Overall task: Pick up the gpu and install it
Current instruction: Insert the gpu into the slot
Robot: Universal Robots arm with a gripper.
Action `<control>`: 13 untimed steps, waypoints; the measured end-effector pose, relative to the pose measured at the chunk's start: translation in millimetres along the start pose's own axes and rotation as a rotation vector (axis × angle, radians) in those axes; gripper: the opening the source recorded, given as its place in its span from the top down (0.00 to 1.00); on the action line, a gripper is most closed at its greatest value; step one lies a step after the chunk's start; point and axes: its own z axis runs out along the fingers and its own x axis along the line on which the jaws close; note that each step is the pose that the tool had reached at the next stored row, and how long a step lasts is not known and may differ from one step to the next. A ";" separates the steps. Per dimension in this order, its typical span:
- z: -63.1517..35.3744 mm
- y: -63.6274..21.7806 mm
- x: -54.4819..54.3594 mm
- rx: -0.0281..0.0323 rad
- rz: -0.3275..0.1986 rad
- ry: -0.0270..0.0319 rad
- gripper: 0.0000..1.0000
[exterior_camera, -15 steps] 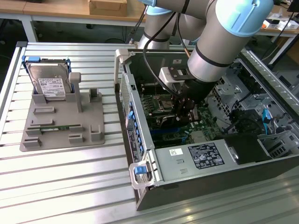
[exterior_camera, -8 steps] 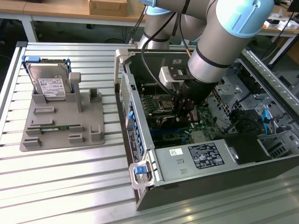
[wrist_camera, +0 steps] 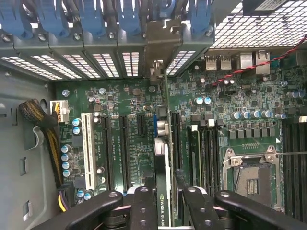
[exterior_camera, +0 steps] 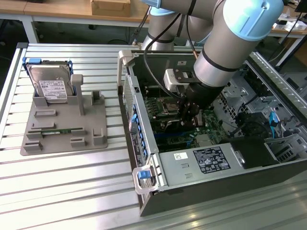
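Note:
The gpu (wrist_camera: 162, 158) is a slim black card seen edge-on, with a green-and-white NVIDIA label near my fingers. My gripper (wrist_camera: 163, 203) is shut on it, one dark finger (wrist_camera: 144, 206) on each side. Its silver bracket (wrist_camera: 160, 43) reaches the rear slot openings of the case. The card stands over the green motherboard (wrist_camera: 120, 143), in line with a long black slot. In the exterior view my gripper (exterior_camera: 192, 114) is lowered inside the open computer case (exterior_camera: 192, 191), and it hides most of the card.
A white slot (wrist_camera: 88, 148), an empty CPU socket (wrist_camera: 252, 177) and blue slot latches (wrist_camera: 91, 19) surround the card. At the exterior view's left, a grey holder (exterior_camera: 62, 129) carries a silver hard drive (exterior_camera: 50, 86) and a thin green memory stick (exterior_camera: 57, 132).

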 end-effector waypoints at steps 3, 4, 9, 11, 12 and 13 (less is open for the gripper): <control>0.0 0.0 0.1 0.0002 0.003 -0.0001 0.74; 0.0 0.0 0.1 0.0002 0.003 -0.0001 0.74; -3.8 0.2 -0.2 0.0002 0.003 -0.0002 0.74; -3.8 0.2 -0.2 0.0002 0.003 -0.0002 0.74; -3.8 0.2 -0.2 0.0002 0.003 -0.0002 0.74; -3.8 0.2 -0.2 0.0001 0.003 0.0001 0.74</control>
